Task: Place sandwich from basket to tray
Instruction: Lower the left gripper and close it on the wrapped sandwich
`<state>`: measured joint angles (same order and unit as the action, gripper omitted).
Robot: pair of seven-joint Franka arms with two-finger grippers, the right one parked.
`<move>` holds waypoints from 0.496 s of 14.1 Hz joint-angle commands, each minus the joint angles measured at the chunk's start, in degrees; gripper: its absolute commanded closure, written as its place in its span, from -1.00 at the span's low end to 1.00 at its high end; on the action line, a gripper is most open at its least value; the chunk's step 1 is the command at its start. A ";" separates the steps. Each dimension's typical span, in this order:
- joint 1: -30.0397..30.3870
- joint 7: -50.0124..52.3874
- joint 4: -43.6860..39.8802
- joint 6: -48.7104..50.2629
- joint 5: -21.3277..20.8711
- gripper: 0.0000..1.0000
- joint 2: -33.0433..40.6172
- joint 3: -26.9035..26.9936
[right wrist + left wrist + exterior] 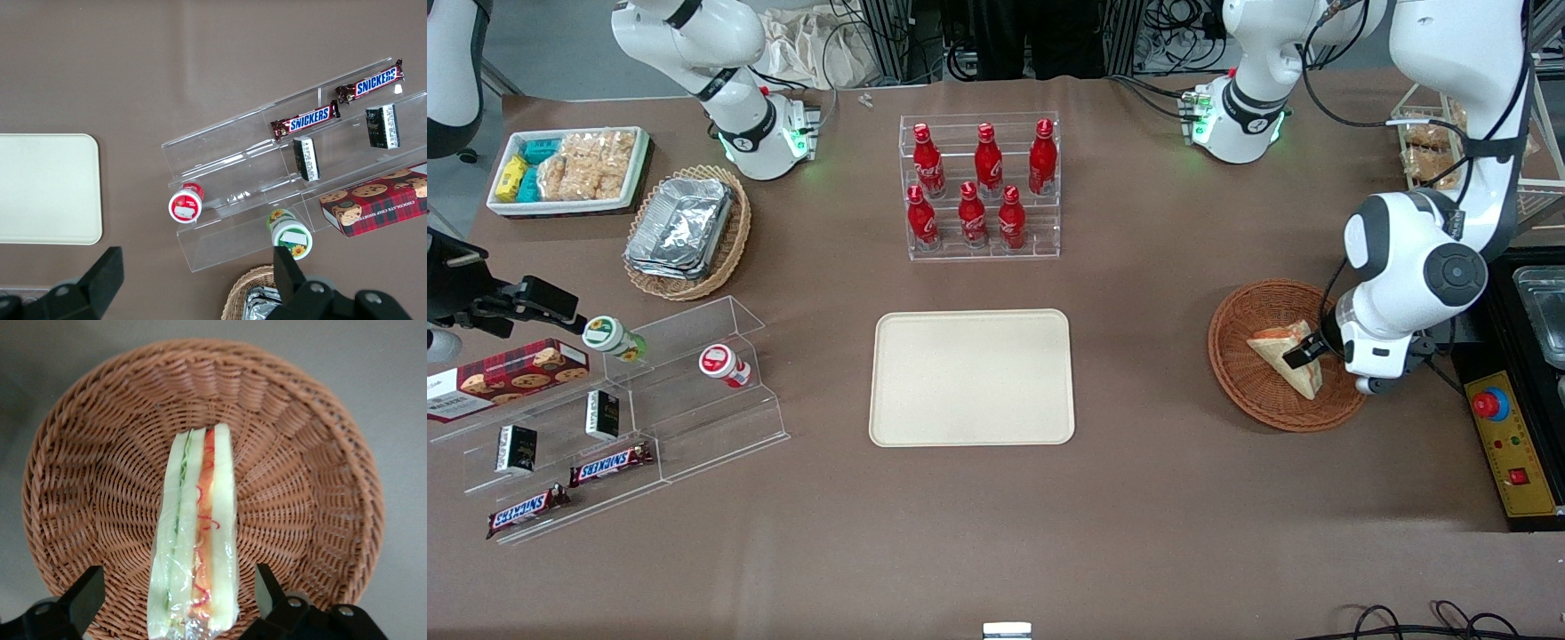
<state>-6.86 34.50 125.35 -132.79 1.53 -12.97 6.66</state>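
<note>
Reddish-brown round wicker basket (87, 473) holds the triangular white-bread sandwich (197, 540) on edge, so the gripper (177, 597) is spread astride it, untouched; cream rectangular tray (971, 377) waits.

Overhead front view; downward close wrist views

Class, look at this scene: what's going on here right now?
The working arm's end effector is down over the round wicker basket, its fingers open on either side of the wrapped sandwich, which lies in the basket. Nothing is gripped yet. The cream tray at the table's centre has nothing on it.
</note>
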 commanded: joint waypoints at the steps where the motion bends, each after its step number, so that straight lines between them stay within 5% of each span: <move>1: 0.36 1.01 1.03 -1.24 0.40 -1.00 -0.21 -0.25; 6: 0.36 1.01 0.69 -1.85 0.49 -0.97 -2.76 -0.25; 7: 0.27 1.01 0.51 -1.85 0.49 -0.56 -2.85 -0.25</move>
<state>-6.86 34.63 125.80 -133.33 1.74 -15.50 6.66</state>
